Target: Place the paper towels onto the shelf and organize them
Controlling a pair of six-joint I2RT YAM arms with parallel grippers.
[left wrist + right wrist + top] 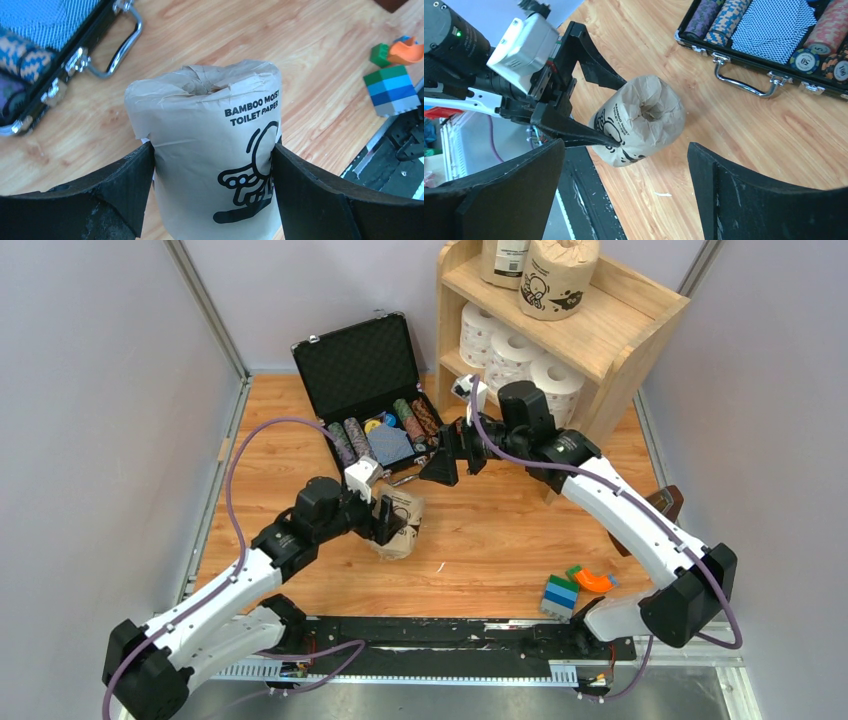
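My left gripper (392,522) is shut on a tan-wrapped toilet paper roll (402,523) with black cartoon print; both fingers press its sides in the left wrist view (212,165). The roll also shows in the right wrist view (639,120). My right gripper (447,458) is open and empty, above the table between the case and the shelf, up and right of the held roll. The light-wood shelf (620,340) stands at the back right. Two tan rolls (555,275) stand on its top. White rolls (515,355) lie on its inner board.
An open black case (355,365) with poker-chip rows and a blue card deck stands at the back centre, close behind both grippers. Coloured toy blocks (562,595) and an orange piece (592,580) lie at the front right. A brown object (668,505) sits by the right arm.
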